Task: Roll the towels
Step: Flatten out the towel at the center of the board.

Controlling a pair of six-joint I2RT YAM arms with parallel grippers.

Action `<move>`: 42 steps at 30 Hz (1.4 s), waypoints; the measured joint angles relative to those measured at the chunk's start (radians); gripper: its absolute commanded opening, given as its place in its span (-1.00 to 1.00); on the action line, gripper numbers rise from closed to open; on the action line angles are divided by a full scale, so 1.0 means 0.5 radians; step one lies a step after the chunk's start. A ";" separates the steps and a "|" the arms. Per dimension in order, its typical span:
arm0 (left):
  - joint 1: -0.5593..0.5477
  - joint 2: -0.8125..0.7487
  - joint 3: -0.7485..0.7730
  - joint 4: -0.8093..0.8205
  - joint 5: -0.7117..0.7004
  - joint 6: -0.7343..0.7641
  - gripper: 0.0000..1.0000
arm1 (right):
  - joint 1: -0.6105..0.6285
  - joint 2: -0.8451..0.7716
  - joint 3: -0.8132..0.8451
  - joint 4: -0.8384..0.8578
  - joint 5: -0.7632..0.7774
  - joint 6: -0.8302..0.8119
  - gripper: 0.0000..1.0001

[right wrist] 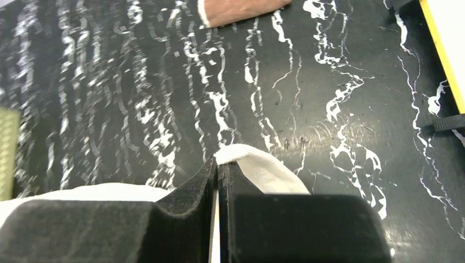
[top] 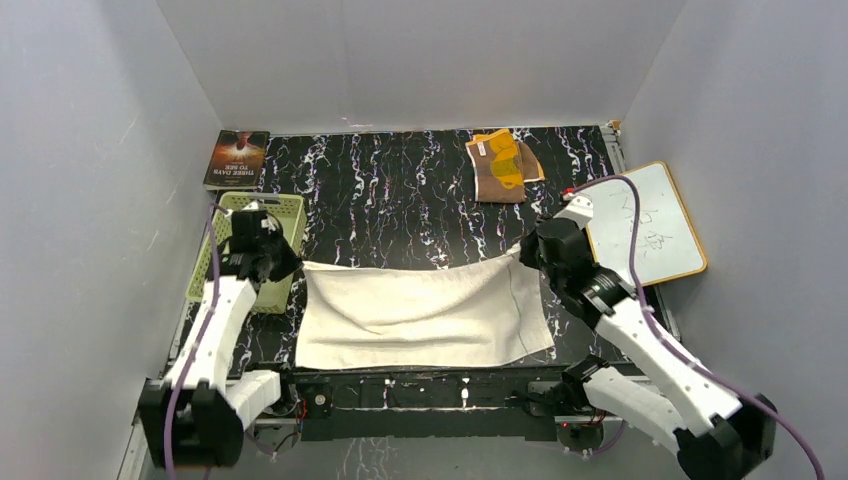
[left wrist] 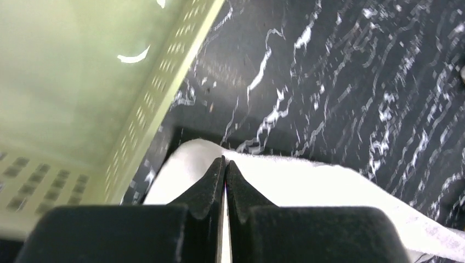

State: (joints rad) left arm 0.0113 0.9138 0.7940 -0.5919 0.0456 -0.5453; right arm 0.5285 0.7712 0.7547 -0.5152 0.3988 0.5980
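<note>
Cream-white towel (top: pixel 425 312) is lying spread along the near edge of the black marbled table (top: pixel 400 200), its far corners being pinched by the left gripper (left wrist: pixel 225 167) beside the green basket (left wrist: pixel 66 82) and the right gripper (right wrist: pixel 218 167), while the brown towel (top: pixel 503 168) is sitting folded near the back

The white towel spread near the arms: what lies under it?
Around the white towel only the black marbled table shows; anything beneath the cloth is covered. Its two far corners are pinched by the left gripper and right gripper.
</note>
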 measured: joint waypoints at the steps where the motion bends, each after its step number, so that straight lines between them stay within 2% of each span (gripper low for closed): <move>1: 0.000 0.145 -0.034 0.106 0.004 -0.021 -1.00 | -0.027 0.116 -0.025 0.077 0.021 0.030 -0.99; 2: 0.000 0.305 -0.040 0.214 0.011 -0.040 -0.98 | -0.070 0.235 -0.034 0.158 0.027 0.060 -0.83; 4: 0.000 0.612 -0.010 0.436 0.024 -0.057 -0.76 | -0.204 0.479 -0.034 0.351 0.002 0.111 -0.54; 5: 0.000 0.735 0.020 0.513 0.031 -0.060 -0.56 | -0.270 0.583 -0.028 0.430 -0.014 0.130 -0.20; 6: 0.000 0.892 0.079 0.594 0.044 -0.063 -0.37 | -0.352 0.713 -0.008 0.500 -0.040 0.143 0.41; 7: 0.000 1.035 0.153 0.659 0.053 -0.058 -0.18 | -0.433 0.865 0.030 0.564 -0.064 0.166 0.73; 8: 0.000 1.173 0.251 0.707 0.060 -0.048 -0.06 | -0.505 1.026 0.095 0.601 -0.085 0.176 0.87; 10: 0.002 1.412 0.490 0.771 0.085 -0.024 0.17 | -0.608 1.318 0.280 0.617 -0.122 0.132 0.92; 11: 0.001 1.490 0.598 0.793 0.095 -0.002 0.27 | -0.638 1.437 0.385 0.619 -0.144 0.095 0.91; 13: 0.003 1.569 0.766 0.836 0.120 0.043 0.28 | -0.652 1.551 0.530 0.635 -0.210 0.020 0.79; 17: 0.013 1.498 0.925 0.861 0.245 0.165 0.10 | -0.623 1.467 0.549 0.678 -0.393 -0.058 0.60; 18: 0.014 1.447 0.911 0.855 0.283 0.184 0.07 | -0.605 1.429 0.531 0.683 -0.436 -0.066 0.59; 20: 0.014 1.321 0.804 0.870 0.356 0.202 0.05 | -0.555 1.369 0.489 0.675 -0.503 -0.080 0.71; 22: 0.014 1.128 0.604 0.835 0.416 0.215 0.14 | -0.504 1.351 0.452 0.638 -0.549 -0.095 0.80; 24: 0.013 1.024 0.491 0.782 0.430 0.241 0.20 | -0.484 1.365 0.392 0.597 -0.616 -0.110 0.81; 27: 0.013 0.969 0.382 0.688 0.462 0.318 0.13 | -0.600 1.411 0.298 0.536 -0.731 -0.140 0.72; 32: 0.013 1.044 0.371 0.558 0.485 0.404 0.09 | -0.829 1.589 0.389 0.378 -0.737 -0.208 0.31; 34: 0.013 1.048 0.367 0.540 0.513 0.412 -0.01 | -0.845 1.627 0.401 0.388 -0.780 -0.224 0.02; 35: 0.013 1.048 0.366 0.541 0.529 0.411 -0.06 | -0.843 1.630 0.397 0.398 -0.828 -0.228 -0.20; 38: 0.013 1.077 0.334 0.591 0.624 0.411 -0.32 | -0.833 1.642 0.390 0.468 -0.969 -0.222 -0.64; 42: 0.013 1.242 0.246 0.666 0.700 0.402 -0.79 | -0.822 1.706 0.368 0.548 -1.054 -0.204 -0.85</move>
State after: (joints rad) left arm 0.0177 1.5349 0.9173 -0.2588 0.3958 -0.3443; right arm 0.1173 1.6241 0.9386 -0.2413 -0.1280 0.4957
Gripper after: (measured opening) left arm 0.247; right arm 0.140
